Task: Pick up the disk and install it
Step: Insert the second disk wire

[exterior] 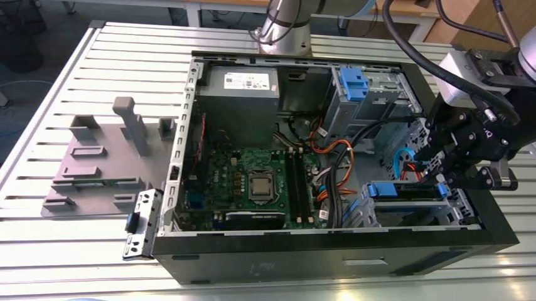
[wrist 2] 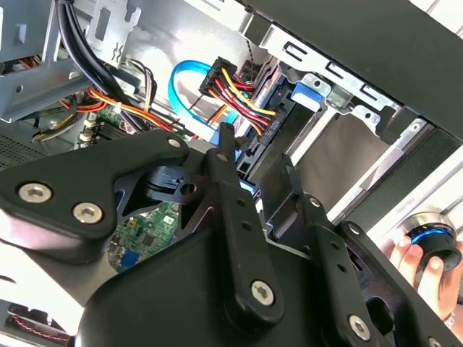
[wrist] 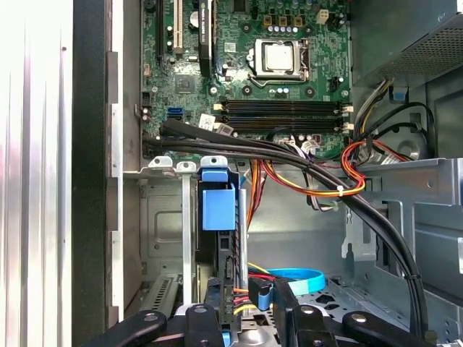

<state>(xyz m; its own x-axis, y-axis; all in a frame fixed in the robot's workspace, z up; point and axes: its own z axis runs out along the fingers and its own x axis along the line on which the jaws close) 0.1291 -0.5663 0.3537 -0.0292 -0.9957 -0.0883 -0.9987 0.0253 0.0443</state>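
- A black computer case (exterior: 335, 251) lies open on a table (exterior: 84, 63) made of metal slats.
- The gripper (exterior: 441, 179) reaches down into the case in the exterior view's lower right.
- The disk (wrist: 230, 260) stands on its thin edge in a metal slot, in that same corner of the case.
- In the exterior view the disk (exterior: 410, 193) is a dark bar under a blue clip (exterior: 390, 189), just beside the gripper.
- In the second wrist view the two black fingers (wrist 2: 226, 166) stand apart.
- In the first wrist view the disk sits in the gap between the fingers (wrist: 283, 311), closer to one finger than the other.
- The fingers look open and do not seem to squeeze the disk, but the wires hide part of the gap.
- Red and yellow wires (wrist 2: 231, 87) and a flat blue cable (wrist: 304, 276) bunch up at the end of the disk, between the fingers.
- The green board (wrist: 275, 79) lies flat in the case, well apart from the disk.
- A person's hand (wrist 2: 416, 256) outside the case holds a round knob with a blue ring.
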